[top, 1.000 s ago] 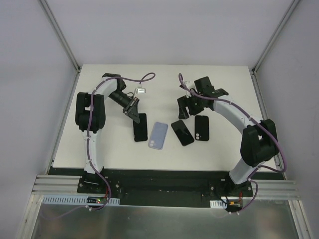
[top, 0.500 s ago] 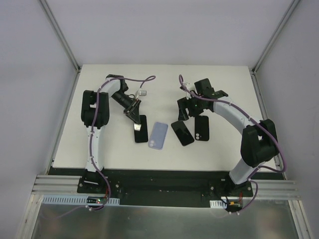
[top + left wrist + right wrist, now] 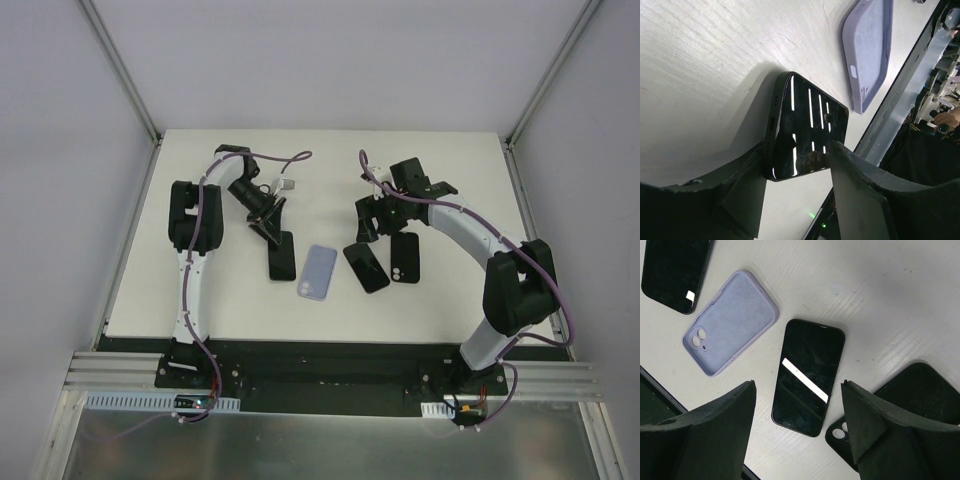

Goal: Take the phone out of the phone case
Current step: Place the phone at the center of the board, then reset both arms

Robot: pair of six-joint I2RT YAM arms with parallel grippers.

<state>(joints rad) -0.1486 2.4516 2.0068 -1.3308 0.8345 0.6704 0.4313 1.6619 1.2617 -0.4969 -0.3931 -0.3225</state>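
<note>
A black phone (image 3: 281, 257) is held tilted, screen up, partly raised off the white table, left of an empty lilac phone case (image 3: 318, 272). My left gripper (image 3: 269, 231) stands at the phone's far end. In the left wrist view its fingers (image 3: 742, 187) are closed on the sides of the phone (image 3: 805, 127) and the left gripper (image 3: 797, 172) is holding it; the lilac case (image 3: 870, 50) lies beyond. My right gripper (image 3: 371, 226) hovers open above a second black phone (image 3: 366, 266). In the right wrist view the right gripper (image 3: 800, 415) is well clear above that phone (image 3: 808, 375).
A black case (image 3: 404, 256) with camera cut-outs lies right of the second phone, also seen as the black case (image 3: 912, 400) under my right finger. A small white block (image 3: 285, 184) is part of the left gripper. The table's dark front rail (image 3: 330, 350) runs along the near edge.
The left gripper has tilted the left phone partly off the table. The left arm's elbow shifted slightly right. The right arm has stayed still.
</note>
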